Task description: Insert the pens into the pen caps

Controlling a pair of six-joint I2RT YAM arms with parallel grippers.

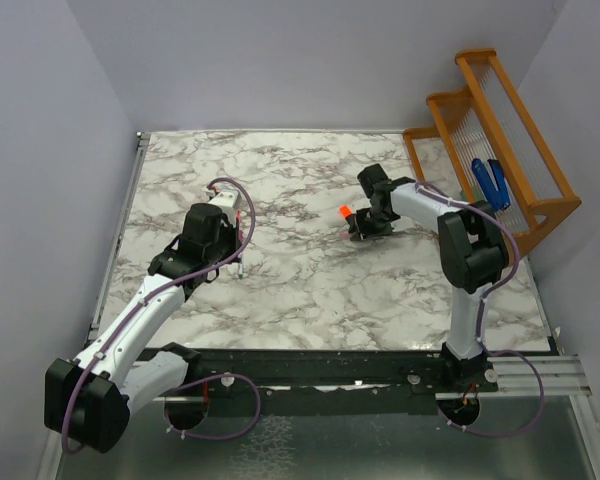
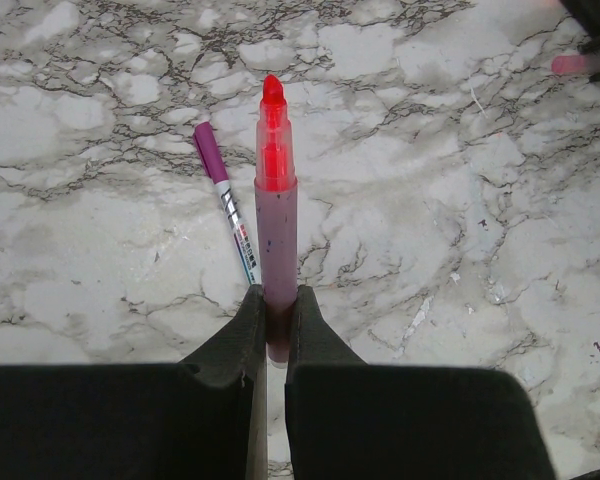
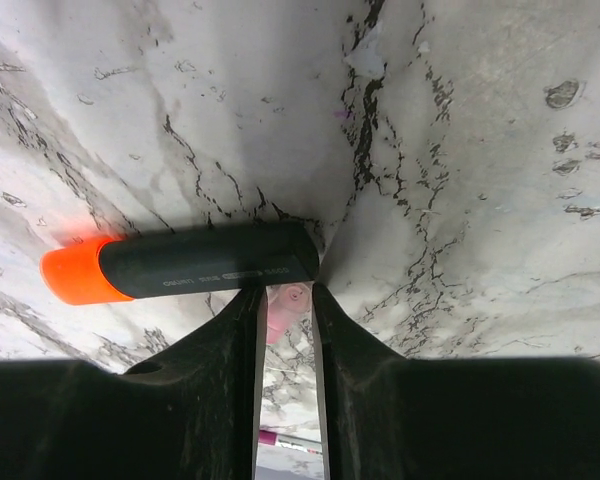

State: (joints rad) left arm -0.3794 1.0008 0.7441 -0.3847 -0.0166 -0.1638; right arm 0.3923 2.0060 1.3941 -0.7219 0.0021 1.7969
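Starting nearest the arm bases, your left end effector (image 2: 277,296) is clamped on the rear of the slim pink pen (image 2: 277,215), with both jaws pressed flat against the barrel. The pen points straight away from the wrist, and its bright red tip (image 2: 272,105) is bare and foremost. Just left of it, the whitish-grey pen (image 2: 232,215) lies flat on the marble tabletop (image 2: 460,220). Its magenta end points away from the wrist and its near end slips out of sight behind the end effector.

Farther out and well apart to the right, your right end effector (image 3: 285,292) sits low over the tabletop, jaws drawn close with only a narrow slot between them. The stubby black marker (image 3: 210,262) lies crosswise at the fingertips, its orange end (image 3: 70,275) to the left in the wrist view. Something small and pale pink shows in the slot. These views do not let you tell whether the jaws pinch it, the marker, or nothing.

At the far right edge stands the orange wooden rack (image 1: 520,130), with two blue chunky objects (image 1: 490,182) resting in it.
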